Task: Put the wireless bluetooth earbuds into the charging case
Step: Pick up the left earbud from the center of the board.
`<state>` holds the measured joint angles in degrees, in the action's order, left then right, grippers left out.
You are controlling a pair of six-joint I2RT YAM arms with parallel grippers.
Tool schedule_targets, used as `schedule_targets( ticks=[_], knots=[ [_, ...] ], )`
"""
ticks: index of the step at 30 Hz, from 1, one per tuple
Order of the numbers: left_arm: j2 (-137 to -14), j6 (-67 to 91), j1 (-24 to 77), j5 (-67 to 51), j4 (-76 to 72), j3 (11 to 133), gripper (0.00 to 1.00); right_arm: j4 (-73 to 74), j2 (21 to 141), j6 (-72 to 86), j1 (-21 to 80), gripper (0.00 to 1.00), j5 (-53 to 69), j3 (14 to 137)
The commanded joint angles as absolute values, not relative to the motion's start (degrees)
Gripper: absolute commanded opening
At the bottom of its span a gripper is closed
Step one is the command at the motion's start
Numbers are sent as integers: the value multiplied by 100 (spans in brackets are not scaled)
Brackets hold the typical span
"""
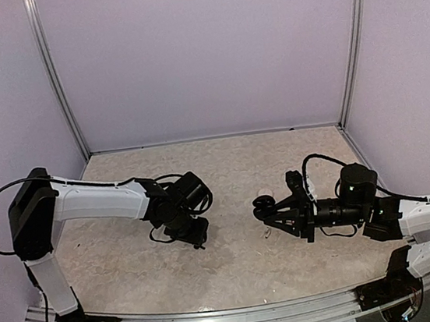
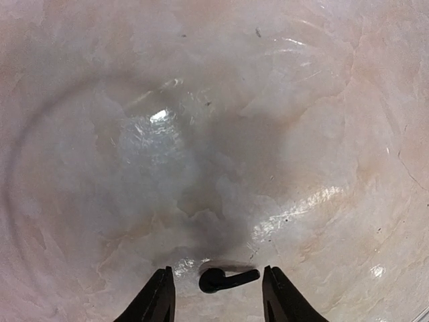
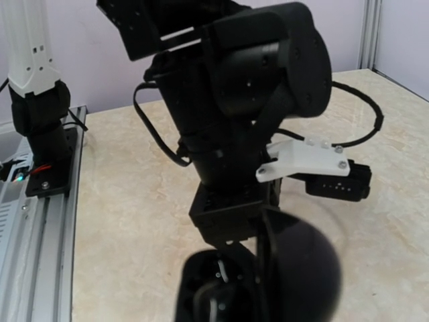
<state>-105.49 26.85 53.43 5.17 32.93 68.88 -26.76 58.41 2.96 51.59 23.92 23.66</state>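
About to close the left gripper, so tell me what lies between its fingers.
A black earbud lies on the table between the open left gripper's fingers; the left wrist view shows it.

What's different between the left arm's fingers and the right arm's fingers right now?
The left fingers stand apart; the right fingers are closed. The left ones point down, straddling a tiny glossy black earbud untouched on the marbled beige table; the right ones lie sideways, gripping a round black case. Both are black.
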Motion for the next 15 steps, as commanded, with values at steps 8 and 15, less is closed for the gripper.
schedule_targets(
  ticks=[8, 15],
  knots=[
    [-10629, 3101, 5353, 711, 3295, 6811, 61, -2725, 5792, 257, 5097, 0, 2417, 2343],
    [-10861, 3211, 5374, 979, 3294, 6862, 61, -2698, 5763, 248, 5100, 0, 2399, 2330]
  ],
)
